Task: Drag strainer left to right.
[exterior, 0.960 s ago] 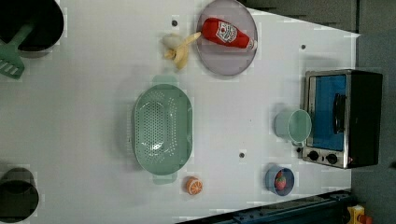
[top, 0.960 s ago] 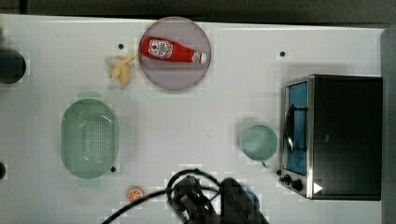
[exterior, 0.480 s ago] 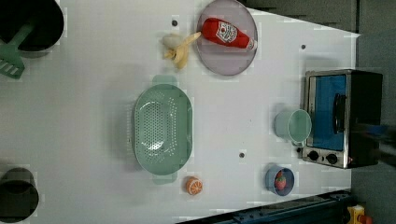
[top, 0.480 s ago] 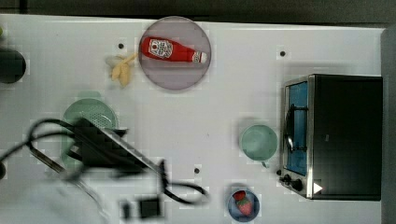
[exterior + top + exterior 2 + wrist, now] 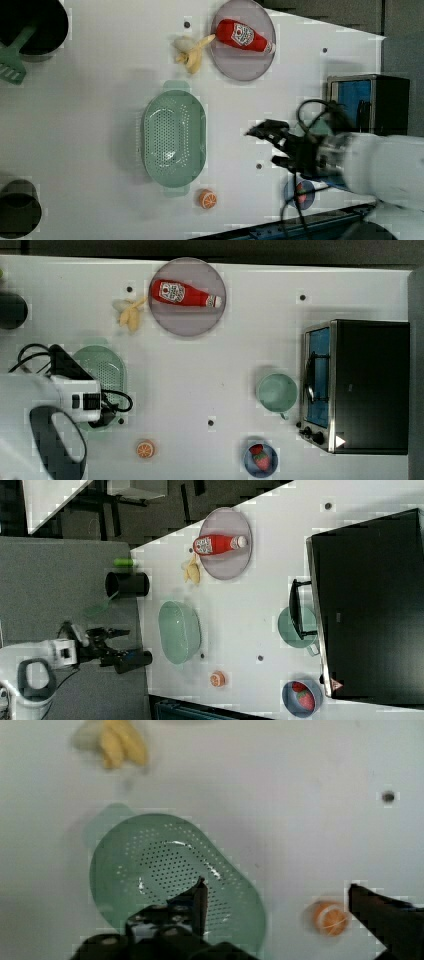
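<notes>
Landmark: strainer (image 5: 173, 137), pale green, oblong, dotted with holes, lying open side up on the white tabletop (image 5: 90, 125). In the left view it sits left of the tabletop's middle, long axis running top to bottom, a small tab handle at each end.

Gripper (image 5: 277, 902): fingers spread wide, nothing between them. In the wrist view one finger (image 5: 199, 901) shows over the strainer's inside, the other over the tabletop just beside the orange slice; the gripper is well above the strainer, not touching it. In the top view the arm (image 5: 50, 395) overlaps the strainer's left part.

Other items, placed from the strainer in the left view:
- Orange slice (image 5: 207, 198): just beside its lower end.
- Banana (image 5: 191, 50): near its upper end, lying against a plate.
- Grey plate (image 5: 243, 40) with a red ketchup bottle (image 5: 245, 37) lying on it: beyond the banana, to the upper right.
- Toaster oven (image 5: 367, 102): well apart, to the right.
- Green cup (image 5: 276, 392), in the top view: well apart, right of the strainer, just beside the toaster oven.
- Blue bowl with strawberries (image 5: 260, 458): well apart, lower right in the top view.
</notes>
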You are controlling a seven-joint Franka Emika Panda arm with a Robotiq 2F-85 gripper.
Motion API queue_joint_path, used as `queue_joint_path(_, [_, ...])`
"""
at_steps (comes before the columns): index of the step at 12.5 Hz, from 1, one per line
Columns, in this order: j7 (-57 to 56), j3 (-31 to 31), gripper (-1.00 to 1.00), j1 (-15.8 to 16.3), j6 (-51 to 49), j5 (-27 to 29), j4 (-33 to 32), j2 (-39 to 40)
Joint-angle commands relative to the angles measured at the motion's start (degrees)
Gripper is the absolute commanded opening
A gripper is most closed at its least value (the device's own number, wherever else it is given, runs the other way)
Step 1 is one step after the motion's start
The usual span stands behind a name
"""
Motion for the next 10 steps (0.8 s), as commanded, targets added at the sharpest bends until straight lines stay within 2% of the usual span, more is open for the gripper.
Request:
queue_joint_path(1, [18.51,2.66,1.0,-1.21,6.58,-0.89,-0.03,5.42])
queue_joint_path(6, [37.26,2.59,1.0,-0.69,17.17,-1.69,-0.04,19.8])
queue_joint_path(10, [45.68,1.93,1.0,0.25,25.37,-7.47,0.01,28.99])
